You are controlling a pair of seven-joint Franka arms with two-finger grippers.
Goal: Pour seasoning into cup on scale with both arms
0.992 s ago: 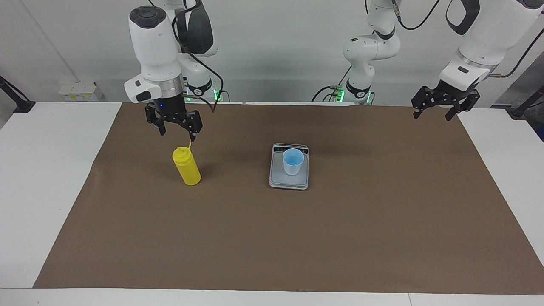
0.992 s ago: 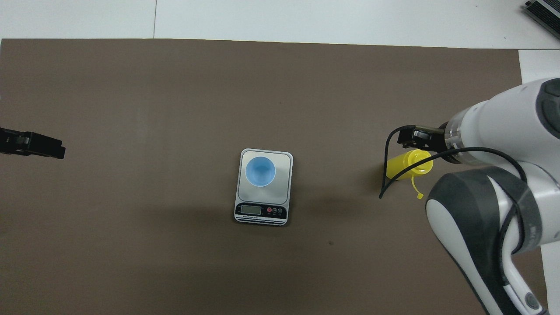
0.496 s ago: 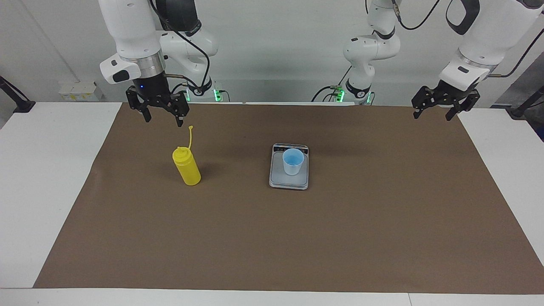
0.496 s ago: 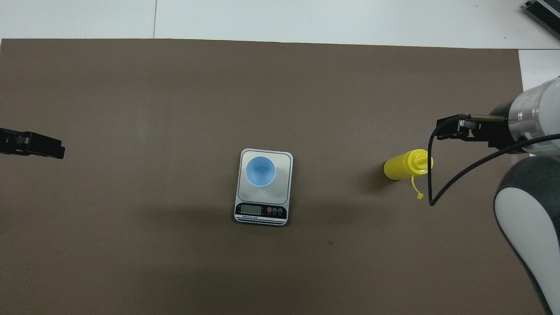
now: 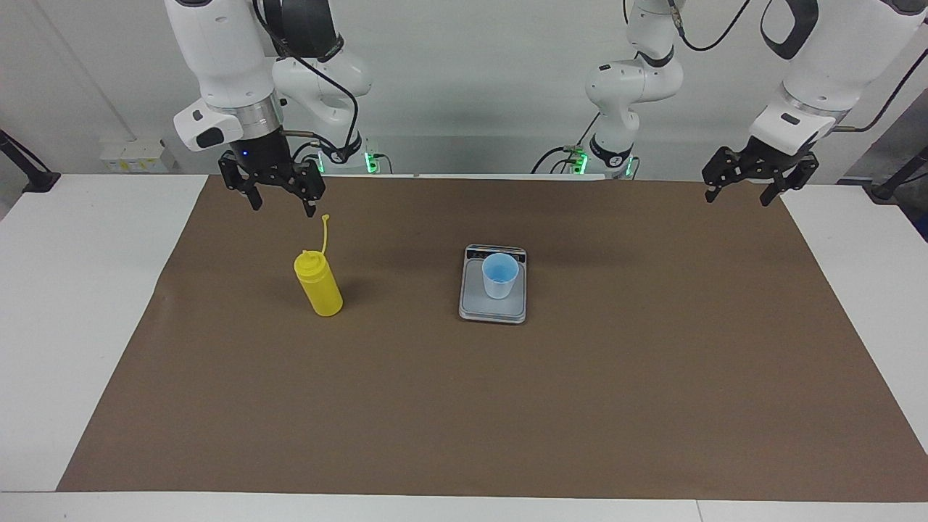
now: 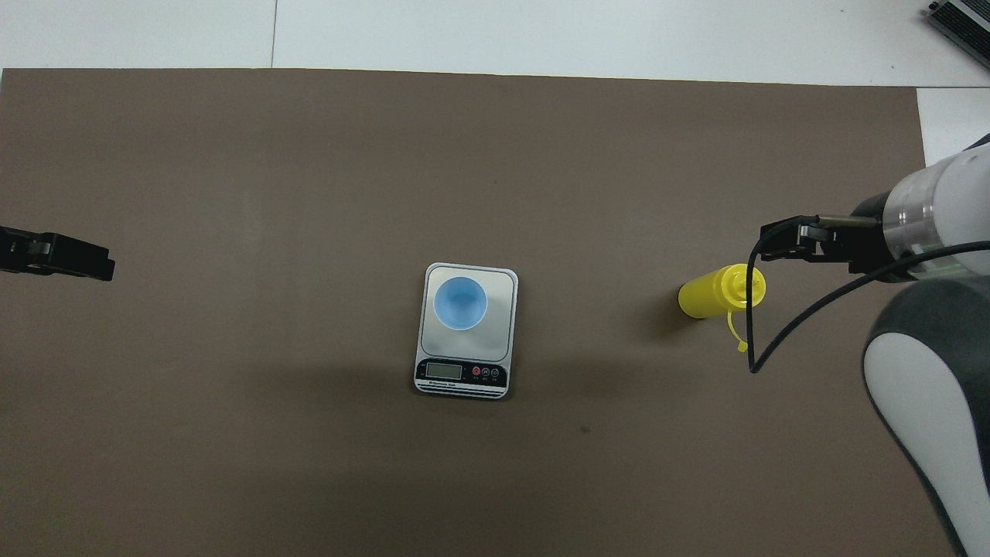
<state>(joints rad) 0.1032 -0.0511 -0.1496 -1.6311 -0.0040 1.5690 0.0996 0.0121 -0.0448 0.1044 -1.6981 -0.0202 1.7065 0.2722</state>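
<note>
Seasoning bottle (image 5: 318,291) stands upright at nine o'clock from the cup (image 5: 500,275) on the scale (image 5: 493,304). Right gripper (image 5: 279,204) hangs spread above it; left gripper (image 5: 747,190) waits, spread. A hasty descent could topple the bottle.

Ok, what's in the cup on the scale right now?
The cup stands upright on the scale. From overhead only its bright blue inside shows, with no visible contents. A thin layer at the bottom cannot be ruled out. The seasoning stands apart on the mat.
</note>
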